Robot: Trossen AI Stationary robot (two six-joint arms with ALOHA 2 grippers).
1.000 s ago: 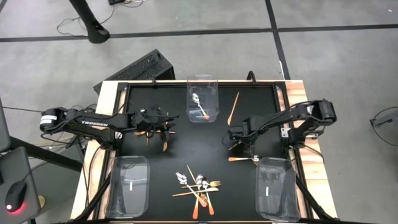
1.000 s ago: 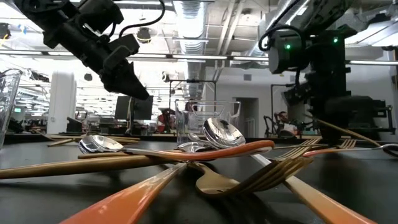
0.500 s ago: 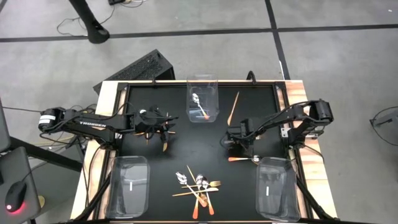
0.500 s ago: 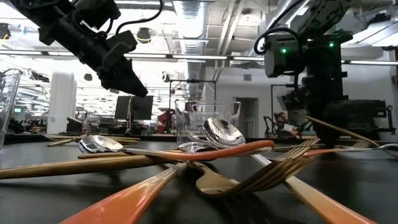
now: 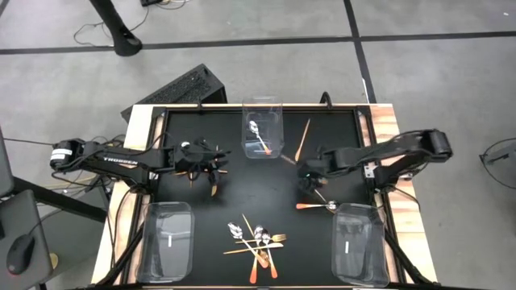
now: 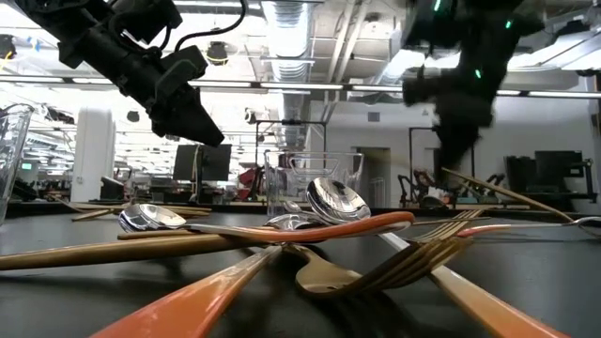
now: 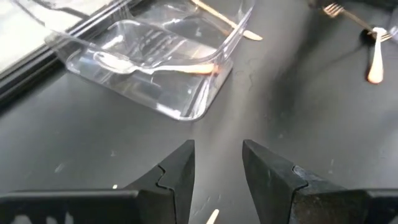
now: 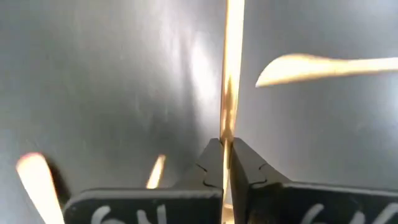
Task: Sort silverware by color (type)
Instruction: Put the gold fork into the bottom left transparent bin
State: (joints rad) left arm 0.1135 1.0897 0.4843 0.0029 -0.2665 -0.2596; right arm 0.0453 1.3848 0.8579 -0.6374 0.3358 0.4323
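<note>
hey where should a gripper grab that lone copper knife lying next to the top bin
Take the copper knife at mid-length, coming straight down with jaws across its narrow width. It lies flat and alone on the black table, slanted beside the clear bin, so both long edges look free. The right gripper is probably nearest.

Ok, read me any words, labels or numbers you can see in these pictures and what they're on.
"TROSSEN" in white letters along the left arm.
White lettering on the right gripper body, cut off at the picture's edge: unreadable.
A small white label in each near bin: too small to read.
Nothing else is readable.
</note>
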